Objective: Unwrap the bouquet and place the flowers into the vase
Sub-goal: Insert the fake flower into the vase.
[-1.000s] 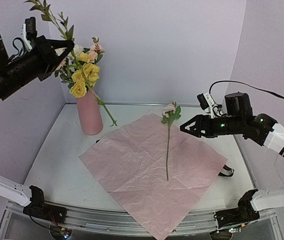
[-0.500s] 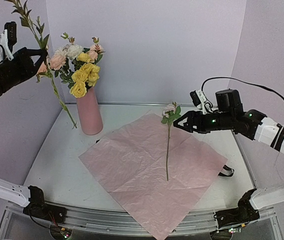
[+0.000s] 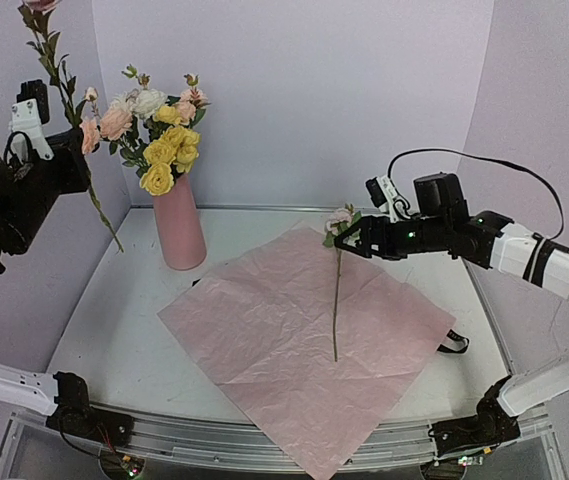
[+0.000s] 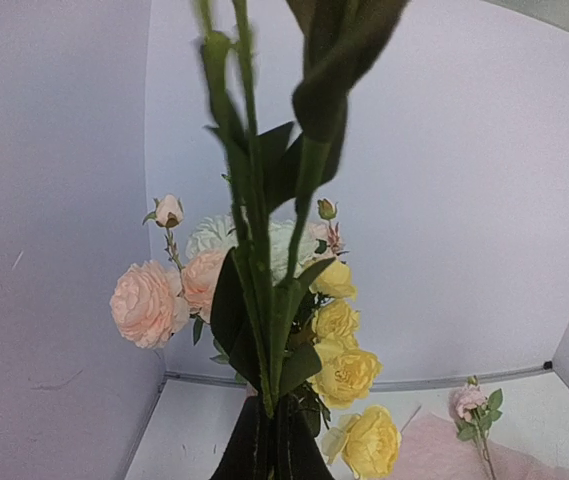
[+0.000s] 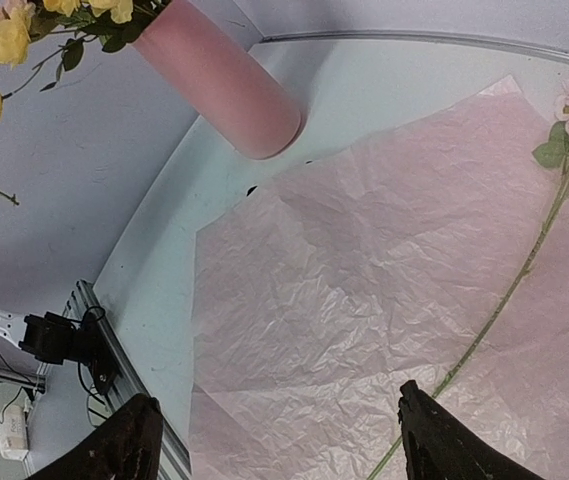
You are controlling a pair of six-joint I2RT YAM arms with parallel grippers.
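1. The crinkled pink paper sheet [image 3: 294, 340] lies spread flat on the table [image 3: 114, 340], one corner hanging over the near edge between the arm bases.
2. A single flower [image 3: 336, 300] lies on the sheet, its thin green stem pointing at the near edge and its pale pink bloom at the sheet's far corner.
3. A black ribbon [image 3: 454, 342] lies on the table, touching the right edge of the sheet.
4. The right gripper [image 3: 349, 240] hangs over the far part of the sheet, just beside the lying flower's bloom, with its jaws spread wide and nothing between them. The top view does not show whether it touches the bloom.
5. The vase [image 3: 179, 225] stands upright on the table, just beyond the sheet's left corner, near the back wall [image 3: 314, 100].
6. The flowers [image 3: 154, 135] in it, yellow, pink and cream, fan out above its rim.
7. The left gripper [image 3: 72, 158] is raised high, left of the vase. Its jaws are pressed together on a long leafy stem [image 3: 52, 60] that rises steeply, apart from the vase.
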